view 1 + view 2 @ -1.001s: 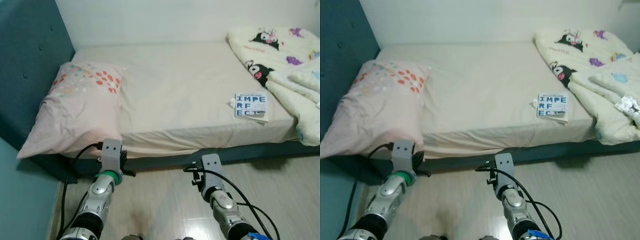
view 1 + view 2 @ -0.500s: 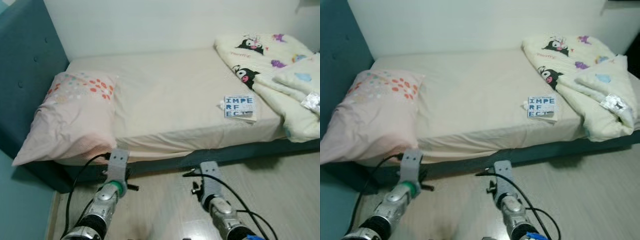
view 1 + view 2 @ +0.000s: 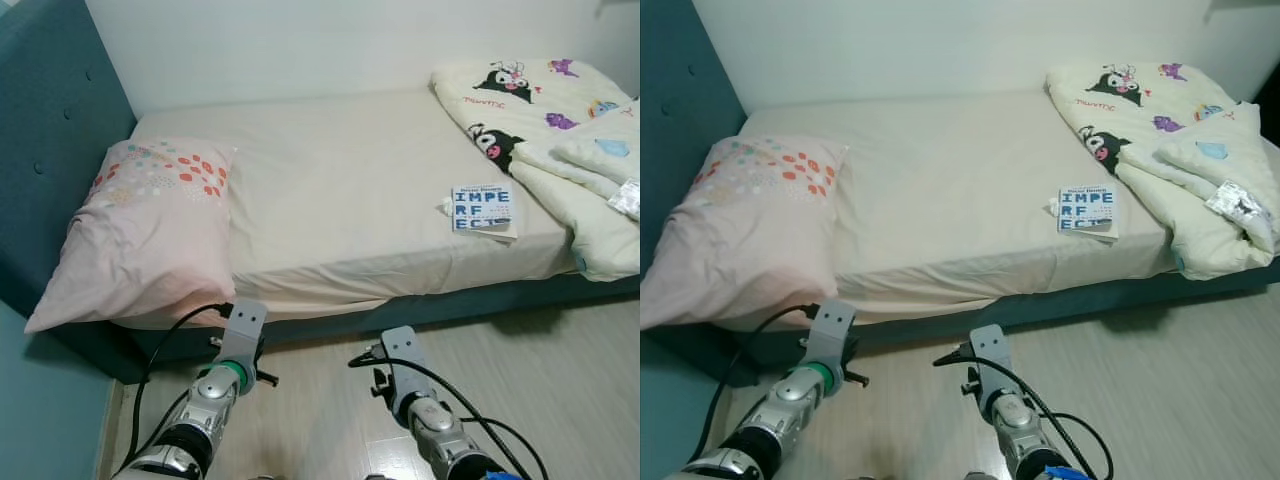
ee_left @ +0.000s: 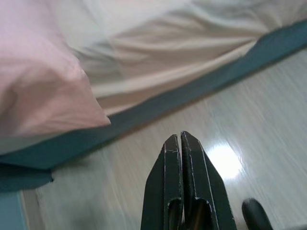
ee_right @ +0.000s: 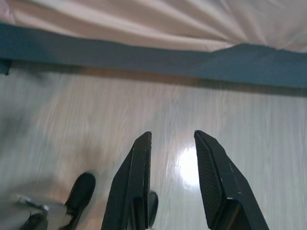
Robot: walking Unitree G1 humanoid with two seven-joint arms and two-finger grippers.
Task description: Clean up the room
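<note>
A book with blue letters lies near the front edge of the bed, with a small white crumpled scrap beside it. A cream cartoon-print blanket is bunched at the bed's right end, and a silver wrapper rests on it. A pink pillow sits at the left end, overhanging the bed's front edge. Both arms hang low over the floor in front of the bed. My left gripper is shut on nothing. My right gripper is open and empty.
A teal padded headboard rises at the left, and the teal bed frame runs across ahead. Pale wood floor lies between me and the bed. Black cables loop from both wrists.
The whole picture has shifted, so the camera moved. Both arms still hang low in front of the bed, the right wrist a little further left in the picture. Nothing on the bed moved.
</note>
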